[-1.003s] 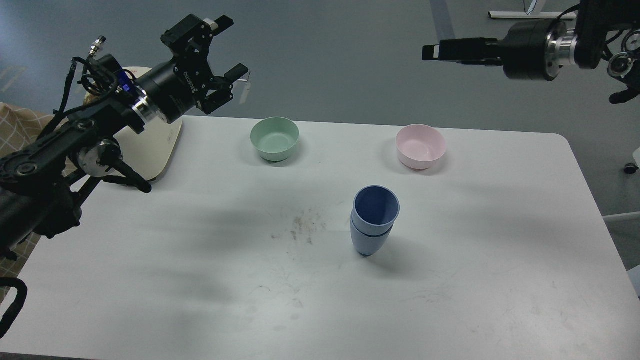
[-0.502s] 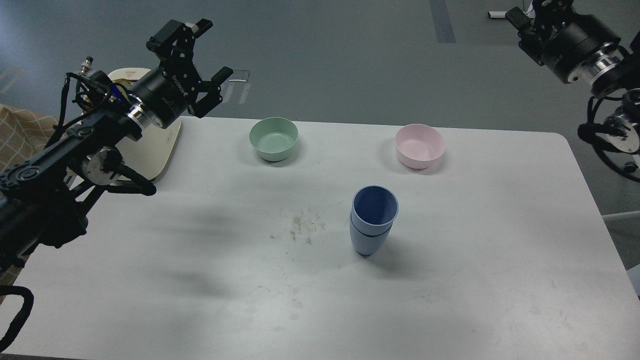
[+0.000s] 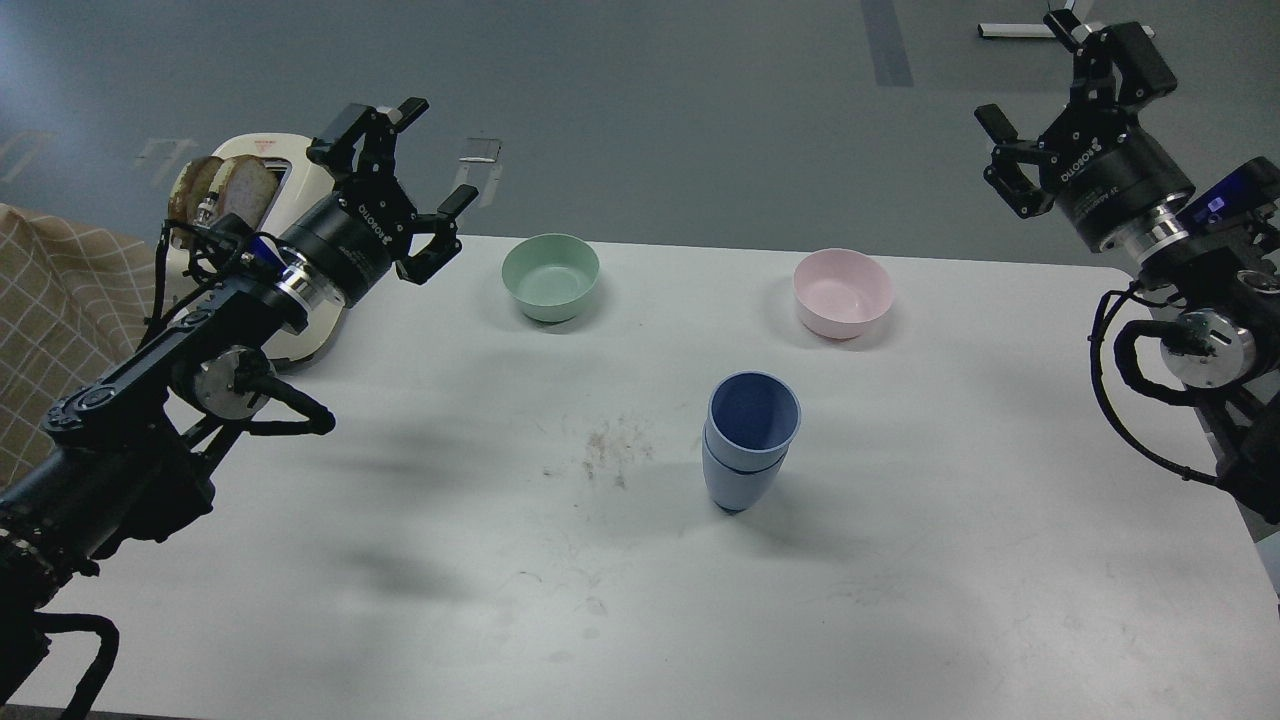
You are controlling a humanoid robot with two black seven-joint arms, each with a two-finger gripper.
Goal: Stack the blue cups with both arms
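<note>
Left gripper (image 3: 405, 185): black, fingers splayed wide, nothing held, up in the upper left of the frame, hovering past the far left corner of the white table (image 3: 900, 600). Right gripper (image 3: 1065, 115): black as well, likewise spread wide and empty, in the upper right corner of the frame, off the table's far right edge. Both well apart from the task's things.

Outward from the left gripper: cream-coloured toaster (image 3: 300, 300) with two slices of browned bread (image 3: 225, 185) standing in its slots, at the table's left edge, partly behind the arm. Just right of that gripper, mint-green plastic bowl (image 3: 550, 277), upright and empty. Below and left of the right gripper, pale pink plastic bowl (image 3: 842, 292), also upright and empty.

Centre of the frame, slightly right: two pale periwinkle-blue plastic cups (image 3: 748, 440), handleless and tapered, one nested inside the other, upright on the table, the upper rim showing above the lower with a dark seam between. A smudge of dark crumbs (image 3: 605, 455) just left of the stack.

Judged from this layout: stacking done, stack standing free and steady; seemingly nothing left beyond parking the arms.
</note>
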